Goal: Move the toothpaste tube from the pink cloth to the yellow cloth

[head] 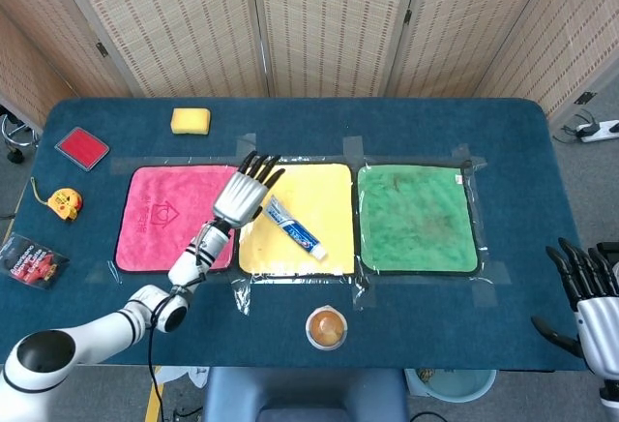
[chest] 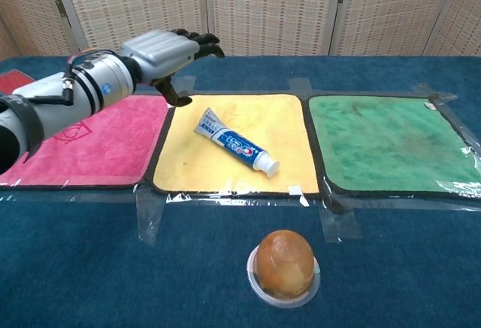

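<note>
Now the toothpaste tube (head: 292, 227) lies flat on the yellow cloth (head: 329, 195), cap toward the front edge. Above the seam with the pink cloth (head: 160, 217), the left hand (head: 244, 195) hangs empty, fingers spread. Off the table (head: 406, 122), the right hand (head: 583, 282) holds nothing, fingers apart.

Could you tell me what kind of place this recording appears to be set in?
Probably a robotics lab test station rather than a home: coloured cloths such as the yellow cloth are taped flat to a blue table, woven folding screens wall it off, and odd props like a sponge lie about.
</note>
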